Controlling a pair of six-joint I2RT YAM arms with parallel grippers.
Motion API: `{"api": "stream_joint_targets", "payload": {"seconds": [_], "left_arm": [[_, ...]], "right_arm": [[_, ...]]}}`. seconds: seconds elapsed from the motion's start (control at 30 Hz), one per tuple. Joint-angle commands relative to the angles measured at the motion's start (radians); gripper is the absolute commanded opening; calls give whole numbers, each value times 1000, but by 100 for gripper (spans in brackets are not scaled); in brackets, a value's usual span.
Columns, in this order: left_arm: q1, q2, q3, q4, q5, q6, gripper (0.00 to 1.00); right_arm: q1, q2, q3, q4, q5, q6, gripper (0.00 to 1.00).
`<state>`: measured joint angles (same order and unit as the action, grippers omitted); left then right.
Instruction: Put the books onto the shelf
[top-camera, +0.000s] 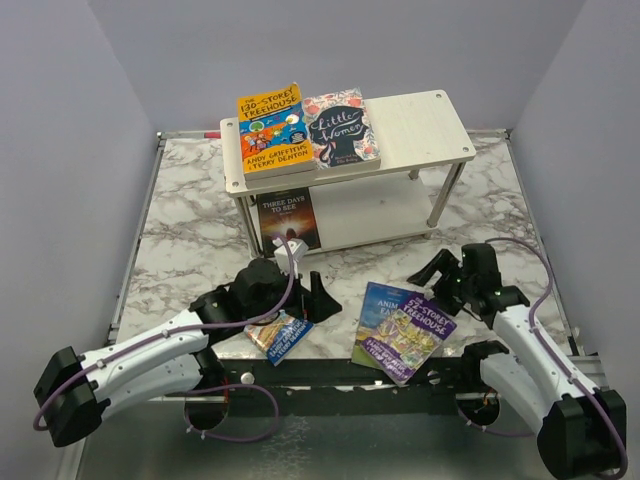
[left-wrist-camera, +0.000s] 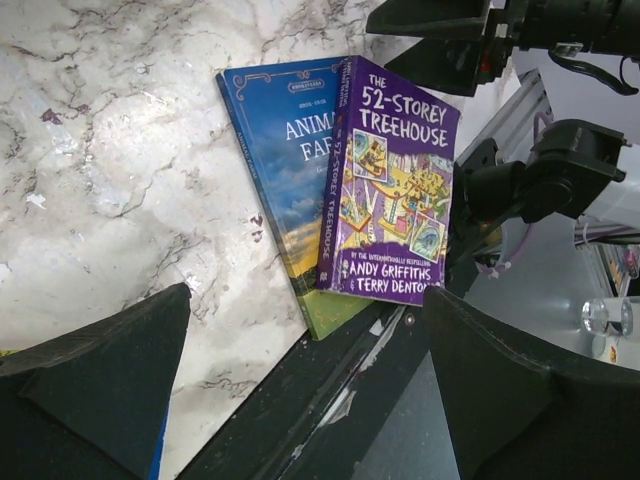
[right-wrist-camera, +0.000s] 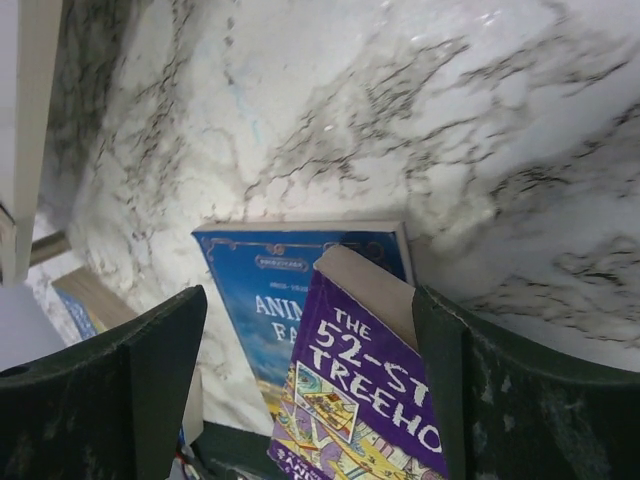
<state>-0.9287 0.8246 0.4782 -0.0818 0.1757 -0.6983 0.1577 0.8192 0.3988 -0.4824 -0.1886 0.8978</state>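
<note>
The shelf (top-camera: 420, 120) stands at the back of the table. On its top board lie an orange Treehouse book (top-camera: 270, 130) and Little Women (top-camera: 341, 127); a dark book (top-camera: 288, 217) is on the lower board. Near the front edge a purple Treehouse book (top-camera: 420, 335) (left-wrist-camera: 395, 190) (right-wrist-camera: 370, 400) lies over Animal Farm (top-camera: 377, 305) (left-wrist-camera: 285, 160) (right-wrist-camera: 260, 290). My right gripper (top-camera: 432, 280) (right-wrist-camera: 310, 380) is open astride the purple book's top end, its right finger (right-wrist-camera: 500, 390) against the book's corner. My left gripper (top-camera: 303, 305) (left-wrist-camera: 310, 400) is open over the table's front edge, nothing between its fingers.
A small book (top-camera: 278, 335) lies at the front edge beside my left gripper. The marble table (top-camera: 180, 200) ends in a dark metal rail (left-wrist-camera: 330, 400) along the front. Grey walls close in the back and both sides.
</note>
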Motion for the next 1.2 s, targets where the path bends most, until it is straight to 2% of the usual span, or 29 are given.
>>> {"api": "stream_joint_targets", "payload": {"seconds": [0.0, 0.1, 0.33, 0.67, 0.77, 0.83, 0.93, 1.17], "left_arm": [[3, 51, -25, 109, 50, -29, 99], [3, 93, -32, 153, 70, -41, 99], [2, 142, -31, 194, 79, -39, 99], [2, 155, -37, 211, 63, -25, 99], [2, 169, -31, 212, 60, -20, 99], [2, 179, -29, 210, 58, -27, 99], [2, 193, -29, 206, 60, -38, 99], [2, 195, -36, 194, 45, -31, 99]], "right_arm": [[54, -13, 9, 34, -98, 30, 86], [85, -16, 71, -31, -65, -10, 86], [86, -134, 209, -304, 213, -67, 92], [91, -228, 187, -484, 244, -14, 93], [93, -202, 210, -518, 287, -11, 93], [98, -163, 211, -522, 284, -8, 100], [125, -115, 216, -534, 309, 15, 100], [281, 1, 229, -594, 390, 158, 100]]}}
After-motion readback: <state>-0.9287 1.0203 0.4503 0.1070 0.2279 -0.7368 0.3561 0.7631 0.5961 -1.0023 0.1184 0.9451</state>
